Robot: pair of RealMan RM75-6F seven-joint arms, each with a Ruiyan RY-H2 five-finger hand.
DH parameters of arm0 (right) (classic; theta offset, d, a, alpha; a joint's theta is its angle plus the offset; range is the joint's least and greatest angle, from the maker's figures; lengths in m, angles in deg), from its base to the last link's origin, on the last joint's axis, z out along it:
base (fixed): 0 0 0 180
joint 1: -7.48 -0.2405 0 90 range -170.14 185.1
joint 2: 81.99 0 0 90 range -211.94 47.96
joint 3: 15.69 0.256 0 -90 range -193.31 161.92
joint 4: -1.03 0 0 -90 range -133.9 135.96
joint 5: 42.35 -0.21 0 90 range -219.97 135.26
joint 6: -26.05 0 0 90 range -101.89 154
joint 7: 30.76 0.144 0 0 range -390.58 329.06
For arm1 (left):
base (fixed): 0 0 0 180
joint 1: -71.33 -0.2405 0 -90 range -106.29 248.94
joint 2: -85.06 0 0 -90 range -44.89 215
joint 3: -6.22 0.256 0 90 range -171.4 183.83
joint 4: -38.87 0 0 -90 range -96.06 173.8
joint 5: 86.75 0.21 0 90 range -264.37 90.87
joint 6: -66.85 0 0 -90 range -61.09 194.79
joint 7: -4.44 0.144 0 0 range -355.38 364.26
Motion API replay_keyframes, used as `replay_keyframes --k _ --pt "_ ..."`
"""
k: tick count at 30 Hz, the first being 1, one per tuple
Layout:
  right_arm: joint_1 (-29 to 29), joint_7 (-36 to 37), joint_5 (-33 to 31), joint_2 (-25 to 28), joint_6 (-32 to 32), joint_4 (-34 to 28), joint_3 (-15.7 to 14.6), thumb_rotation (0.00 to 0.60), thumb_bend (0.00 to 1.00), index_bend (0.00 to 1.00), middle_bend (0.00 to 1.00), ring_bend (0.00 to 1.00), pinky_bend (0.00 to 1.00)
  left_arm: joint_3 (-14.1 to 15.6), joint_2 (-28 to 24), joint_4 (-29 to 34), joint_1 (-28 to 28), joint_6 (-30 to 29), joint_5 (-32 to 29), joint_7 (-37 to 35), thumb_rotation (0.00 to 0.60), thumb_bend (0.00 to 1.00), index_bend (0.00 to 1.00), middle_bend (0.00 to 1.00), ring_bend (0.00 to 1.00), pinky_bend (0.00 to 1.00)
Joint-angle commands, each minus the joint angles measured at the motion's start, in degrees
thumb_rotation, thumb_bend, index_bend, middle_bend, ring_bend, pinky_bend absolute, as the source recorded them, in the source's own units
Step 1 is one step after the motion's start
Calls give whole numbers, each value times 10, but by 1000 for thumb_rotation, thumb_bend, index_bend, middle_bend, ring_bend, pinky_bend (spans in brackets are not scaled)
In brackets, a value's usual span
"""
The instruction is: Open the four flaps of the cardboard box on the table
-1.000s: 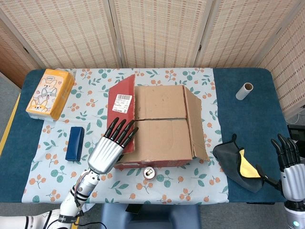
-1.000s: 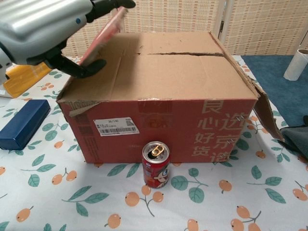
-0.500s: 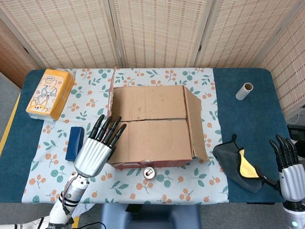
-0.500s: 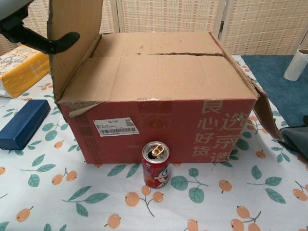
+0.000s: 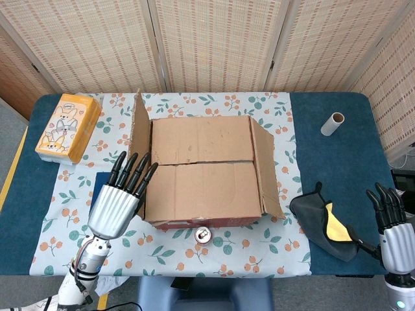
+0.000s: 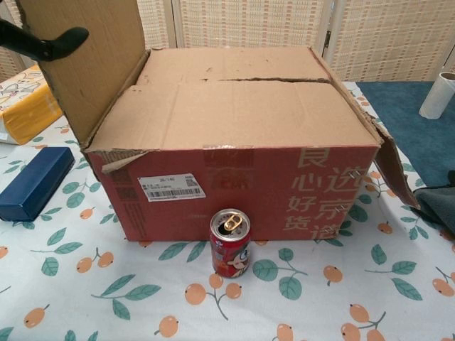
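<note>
1. The cardboard box (image 5: 204, 172) sits in the middle of the table (image 5: 331, 162), on the flowery cloth (image 5: 227, 243).
2. Its left flap (image 5: 139, 133) has swung out more and now leans away from the box. The two big top flaps lie shut. The right flap (image 5: 268, 170) hangs down.
3. The left hand (image 5: 120, 197) has moved left. Its fingers are straight and apart, holding nothing, with the thumb (image 6: 43, 44) on the flap.
4. The right hand (image 5: 391, 217) is spread out, holding nothing, near the table's right edge.
5. A red can (image 6: 230, 243) stands in front of the box.
</note>
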Motion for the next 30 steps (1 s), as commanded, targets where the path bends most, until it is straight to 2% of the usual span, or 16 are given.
replay_keyframes --k 1,6,10,13,15,16,19,22,26,30 --pt "0 0 0 0 1 0 0 600 341 0 0 0 0 0 -9 2 -10 -10 6 -1 600 470 0 0 0 0" --pt "1 -2 1 0 2 -1 -1 600 340 0 0 0 0 3 -30 -2 -37 -33 5 -10 600 469 0 0 0 0" --pt "2 -5 4 0 3 -2 -3 600 341 0 0 0 0 7 -55 -17 -70 -57 -21 -31 600 469 0 0 0 0" --pt "1 -12 7 -1 0 -2 -6 600 341 0 0 0 0 1 -72 -53 -97 -78 -59 -92 600 469 0 0 0 0" --pt "-2 -16 9 -3 -8 -3 -8 600 341 0 0 0 0 -1 -88 -89 -111 -77 -80 -171 600 470 0 0 0 0" --pt "-6 -17 9 -4 -16 -5 -9 600 341 0 0 0 0 0 -95 -111 -120 -77 -86 -217 600 470 0 0 0 0" --pt "-21 -17 13 -1 -36 -17 -7 600 341 0 0 0 0 9 -106 -149 -136 -80 -81 -296 600 470 0 0 0 0" --pt "-46 -35 21 16 -64 -51 -1 600 341 0 0 0 0 35 -119 -164 -153 -76 -63 -331 600 469 0 0 0 0" --pt "-94 -86 12 73 -153 -149 12 600 341 0 0 0 0 78 -150 -153 -172 -33 -64 -386 600 433 0 0 0 0" --pt "-144 -151 -35 125 -259 -251 34 600 341 0 0 0 0 91 -154 -164 -183 -11 -82 -398 600 384 0 0 0 0"
